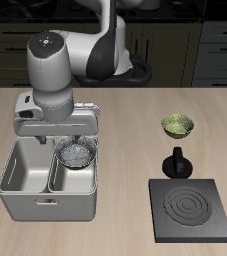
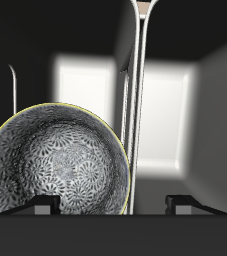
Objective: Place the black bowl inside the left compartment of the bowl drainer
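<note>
The black bowl [image 1: 76,153], dark outside with a pale patterned inside, sits within the right compartment of the grey metal bowl drainer [image 1: 45,205], close to the middle wall. My gripper [image 1: 70,138] hangs directly above it. In the wrist view the bowl [image 2: 60,165] lies beside the drainer's middle wall [image 2: 133,90]. There my gripper [image 2: 113,203] is open, its fingertips wide apart on either side of the bowl's rim. Whether the bowl rests on the compartment floor cannot be told. The other compartment holds nothing.
A yellow-green bowl [image 1: 177,125] stands farther back on the table. A small black knobbed object [image 1: 176,162] sits just behind the flat black stove plate [image 1: 192,210], which lies near the front edge. Dark cabinets run behind the table.
</note>
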### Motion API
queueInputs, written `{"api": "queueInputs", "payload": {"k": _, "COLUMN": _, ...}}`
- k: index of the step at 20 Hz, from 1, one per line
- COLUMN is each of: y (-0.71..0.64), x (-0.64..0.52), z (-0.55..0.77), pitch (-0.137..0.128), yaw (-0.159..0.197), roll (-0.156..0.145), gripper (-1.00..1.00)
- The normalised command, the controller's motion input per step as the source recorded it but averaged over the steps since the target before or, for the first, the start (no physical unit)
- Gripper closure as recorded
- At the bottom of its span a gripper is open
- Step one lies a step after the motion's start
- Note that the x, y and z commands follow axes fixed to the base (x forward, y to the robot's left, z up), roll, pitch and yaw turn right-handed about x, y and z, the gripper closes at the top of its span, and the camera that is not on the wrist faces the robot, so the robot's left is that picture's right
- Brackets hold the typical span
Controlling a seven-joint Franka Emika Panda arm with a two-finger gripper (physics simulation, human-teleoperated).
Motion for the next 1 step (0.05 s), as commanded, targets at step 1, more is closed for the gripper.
{"api": "queueInputs", "payload": {"k": 1, "y": 0.06, "x": -0.04, "z": 0.13, "pitch": -0.029, "yaw": -0.003, "roll": 0.044, "gripper": -1.00}}
